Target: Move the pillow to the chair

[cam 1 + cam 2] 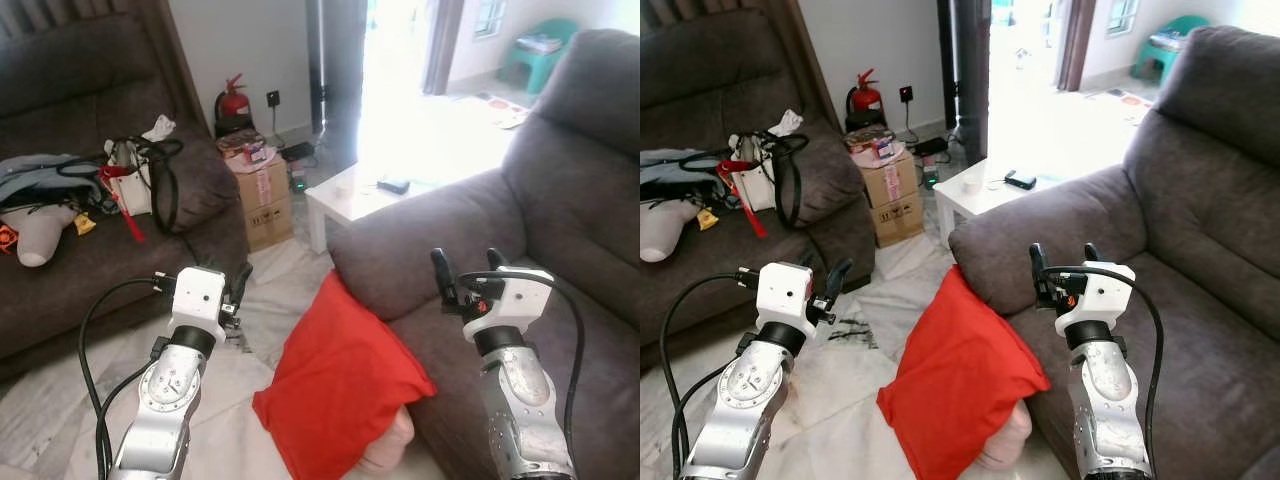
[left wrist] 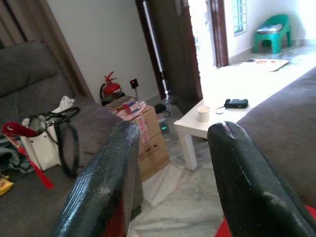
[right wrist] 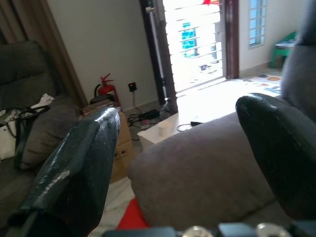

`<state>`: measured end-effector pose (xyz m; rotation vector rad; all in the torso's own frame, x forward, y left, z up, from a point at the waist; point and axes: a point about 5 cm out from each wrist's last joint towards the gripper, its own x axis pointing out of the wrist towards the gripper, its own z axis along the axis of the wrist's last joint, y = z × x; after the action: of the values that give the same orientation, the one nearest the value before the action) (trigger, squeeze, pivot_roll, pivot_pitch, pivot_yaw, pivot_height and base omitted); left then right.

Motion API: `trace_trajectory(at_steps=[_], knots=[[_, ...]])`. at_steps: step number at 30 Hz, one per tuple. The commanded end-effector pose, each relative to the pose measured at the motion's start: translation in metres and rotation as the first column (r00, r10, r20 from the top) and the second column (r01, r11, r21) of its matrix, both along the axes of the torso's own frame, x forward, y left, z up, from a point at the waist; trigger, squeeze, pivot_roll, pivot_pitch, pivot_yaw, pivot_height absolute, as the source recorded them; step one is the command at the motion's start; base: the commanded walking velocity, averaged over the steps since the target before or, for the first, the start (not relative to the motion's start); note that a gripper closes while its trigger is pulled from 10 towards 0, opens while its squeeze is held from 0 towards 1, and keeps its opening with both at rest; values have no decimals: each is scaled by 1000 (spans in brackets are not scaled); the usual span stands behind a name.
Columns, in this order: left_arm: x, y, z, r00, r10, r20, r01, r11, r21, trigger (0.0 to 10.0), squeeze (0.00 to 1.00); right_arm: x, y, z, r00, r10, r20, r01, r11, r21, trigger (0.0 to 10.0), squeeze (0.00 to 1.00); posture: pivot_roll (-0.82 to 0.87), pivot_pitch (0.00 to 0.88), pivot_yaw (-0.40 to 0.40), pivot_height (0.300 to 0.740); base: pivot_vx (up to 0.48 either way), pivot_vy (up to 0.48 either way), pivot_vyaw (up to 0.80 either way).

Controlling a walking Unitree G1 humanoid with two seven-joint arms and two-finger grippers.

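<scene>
One red pillow (image 1: 340, 385) is seen propped on the floor against the front corner of the grey armchair (image 1: 560, 260), its upper tip leaning on the armrest and its lower end resting on a pale rounded object (image 1: 385, 450) that cannot be identified. The left gripper (image 1: 238, 285) is held over the floor just beside the pillow's upper edge, its fingers spread apart with nothing between them; the right gripper (image 1: 465, 265) is raised above the armchair seat, likewise parted and empty. Since the pillow is soft and slack, it could be pinched by one corner only and allowed to sag or slip free, and it might be dragged against the armrest if lifted too low. The pale object could also be knocked aside. Open tiled floor (image 1: 230, 370) lies to the pillow's left, bounded by the dark sofa (image 1: 90, 270); a cardboard box (image 1: 265, 200) and a white low table (image 1: 345, 195) stand further off, well apart from the lifting path. The seat is left free for placement.
</scene>
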<state>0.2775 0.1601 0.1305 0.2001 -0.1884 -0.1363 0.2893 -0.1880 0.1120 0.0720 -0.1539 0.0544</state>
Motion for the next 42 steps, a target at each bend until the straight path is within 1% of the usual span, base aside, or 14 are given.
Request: trace_trajectory(at_steps=[1, 4, 6, 8, 9, 12, 15, 28, 32, 36, 42], knots=[[1, -1, 7, 1000, -1, 25, 1, 1000, 2, 10000, 0, 3, 4, 8, 1000, 19, 23, -19, 1000, -10, 10000, 0, -41, 1, 70, 740, 270, 0, 0], [1, -1, 7, 1000, -2, 25, 2, 1000, 2, 10000, 0, 2, 5, 9, 999, 22, 36, -21, 999, -35, 10000, 0, -40, 3, 70, 740, 270, 0, 0], [1, -2, 8, 1000, -5, 26, 5, 1000, 3, 10000, 0, 2, 5, 9, 999, 27, 38, -25, 999, -46, 10000, 0, -40, 3, 70, 740, 270, 0, 800], [2, -2, 8, 1000, -5, 26, 5, 1000, 3, 10000, 0, 2, 6, 8, 999, 30, 33, -29, 999, -33, 10000, 0, -40, 3, 70, 740, 270, 0, 800], [2, -3, 8, 1000, -6, 28, 5, 1000, 2, 10000, 0, 3, 6, 7, 999, 28, 22, -28, 999, -20, 10000, 0, -39, 6, 68, 740, 270, 0, 0], [2, -3, 8, 1000, -7, 29, 6, 1000, 2, 10000, 0, 3, 5, 6, 999, 28, 18, -28, 999, -21, 10000, 0, -39, 6, 68, 740, 266, 0, 0], [3, -5, 8, 999, -22, 30, 22, 1000, 14, 10000, 0, 4, 5, 6, 999, 30, 17, -30, 999, -21, 10000, 0, -38, 8, 65, 740, 0, 0, 0], [0, -12, 0, 999, -46, -3, 46, 999, 3, 10000, 0, 5, 4, 4, 999, 33, 14, -32, 999, -11, 10000, 0, -35, 10, 61, 740, 0, 0, 0], [-1, -11, -4, 999, -38, -9, 38, 999, 0, 10000, 0, 4, 4, 2, 1000, 26, 12, -26, 1000, -6, 10000, 0, -36, 10, 65, 740, 0, 0, 0], [0, -6, -14, 999, -18, -39, 18, 1000, -4, 10000, 0, 1, 1, -8, 1000, 7, -14, -8, 1000, -2, 10000, 0, -36, 8, 69, 740, 0, 0, 0], [-1, -5, -15, 999, -14, -42, 14, 1000, -6, 10000, 0, -1, -1, -12, 1000, -4, -26, 4, 1000, 1, 10000, 0, -36, 5, 71, 740, 0, 0, 0]])
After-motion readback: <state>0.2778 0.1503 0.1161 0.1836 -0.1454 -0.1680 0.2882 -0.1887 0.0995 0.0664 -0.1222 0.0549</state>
